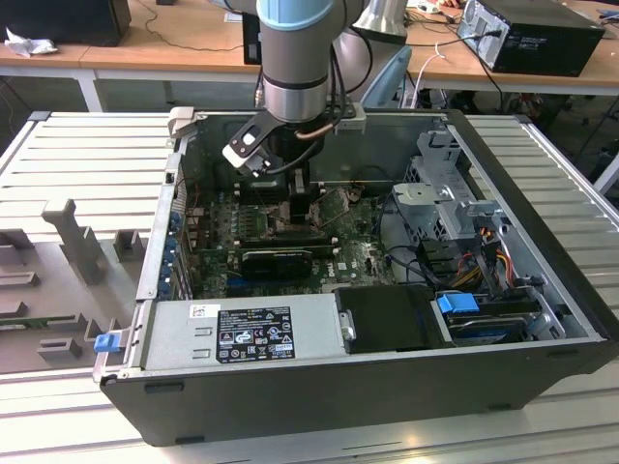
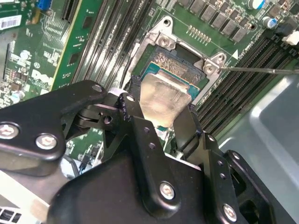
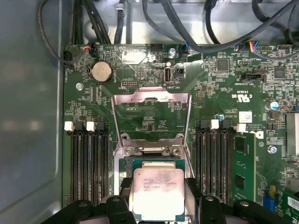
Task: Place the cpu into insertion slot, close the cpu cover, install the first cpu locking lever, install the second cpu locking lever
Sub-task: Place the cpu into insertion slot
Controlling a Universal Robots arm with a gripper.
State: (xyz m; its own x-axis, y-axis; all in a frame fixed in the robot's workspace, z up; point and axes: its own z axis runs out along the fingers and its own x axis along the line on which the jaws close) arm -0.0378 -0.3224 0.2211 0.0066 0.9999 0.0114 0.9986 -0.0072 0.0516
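And there it was: the arm reached down into the open computer case (image 1: 542,319) in the exterior view, its wrist covering the middle of the green board (image 1: 363,256), with the gripper (image 1: 298,198) low over it.

In both wrist views the gripper (image 3: 158,198) (image 2: 159,111) was narrowed onto the cpu (image 3: 158,193) (image 2: 163,95), a black finger (image 3: 123,189) pressed to one edge and another to the opposite edge. The chip's near edge was cut off by the gripper body in the first wrist view. It sat directly over the insertion slot (image 2: 178,63) (image 3: 140,163) and hid most of it. Just one strip of fine gold contacts peeked out past the far edge. Whether the underside touched the slot could not be told.

The chip was a flat square with a dull, pale silver top that was slightly smeared. The slot was ringed by a bright metal rim with screw heads at the corners. The cpu cover (image 3: 149,98), a thin shiny frame with a big square cut-out, stood swung open beyond the slot, and green board showed through its window. A thin metal rod (image 2: 257,70) ran off from one corner of the rim. Long black memory slots (image 3: 88,163) flanked the socket on both sides, and a round coin battery (image 3: 102,71) lay further off.
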